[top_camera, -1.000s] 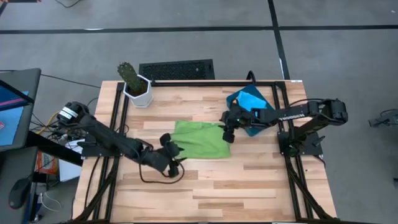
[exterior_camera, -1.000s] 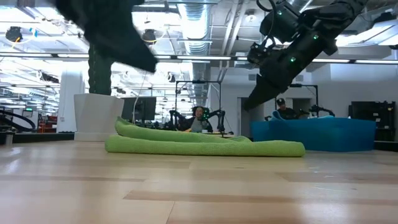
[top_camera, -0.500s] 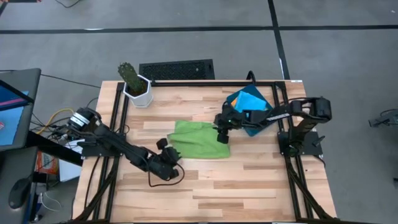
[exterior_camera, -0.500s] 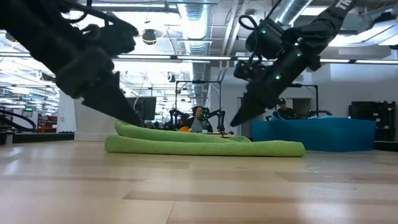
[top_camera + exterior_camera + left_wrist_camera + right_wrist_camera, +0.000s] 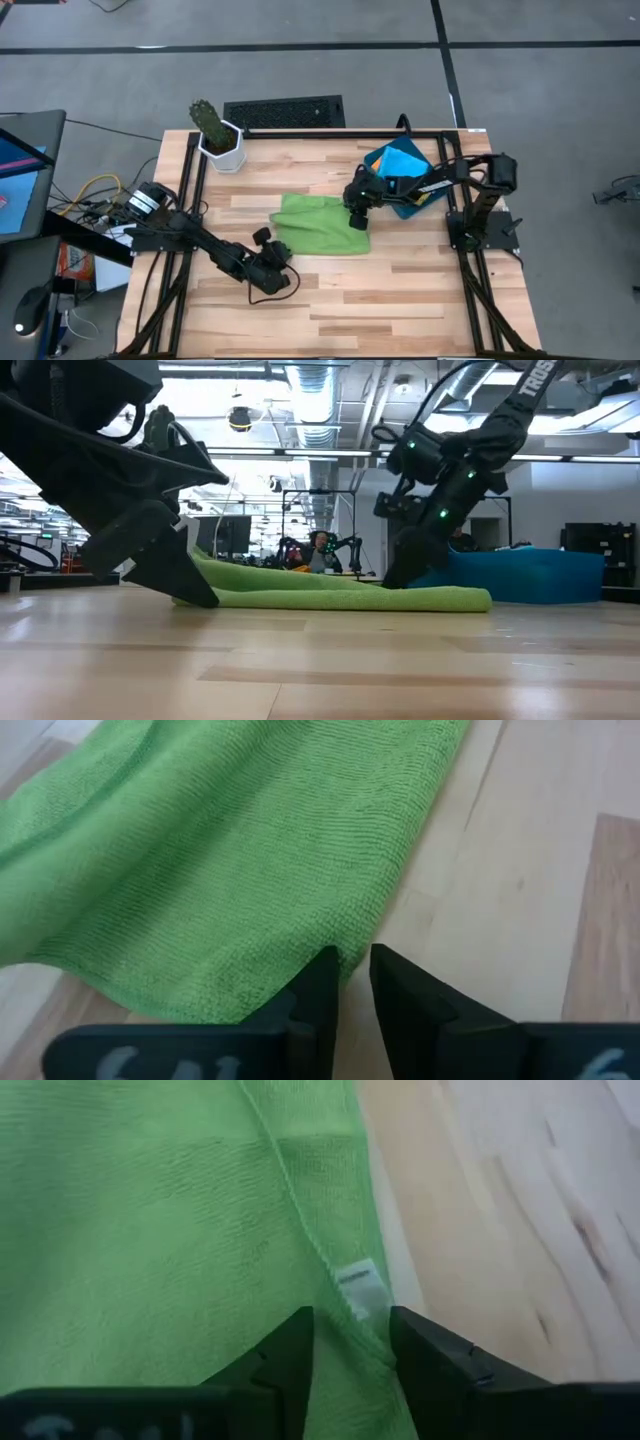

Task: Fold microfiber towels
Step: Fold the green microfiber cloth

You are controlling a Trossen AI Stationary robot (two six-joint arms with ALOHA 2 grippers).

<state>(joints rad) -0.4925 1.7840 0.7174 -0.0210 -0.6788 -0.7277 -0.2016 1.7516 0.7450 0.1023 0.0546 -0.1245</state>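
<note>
On the counter (image 5: 400, 290), the left gripper (image 5: 272, 243) pinches the near-left corner of the lime green towel (image 5: 322, 225), which lies flat just left of the dark-blue tray (image 5: 380, 157), while the right gripper (image 5: 353, 214), fingers spread, straddles the towel's right edge by its white tag (image 5: 360, 1288).

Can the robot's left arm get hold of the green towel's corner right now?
Probably yes. The left pincer is already down on the table at the near corner of the green towel, its fingers nearly together with the towel's edge between them. Nothing lies in its way; the right pincer is at the opposite corner.
</note>
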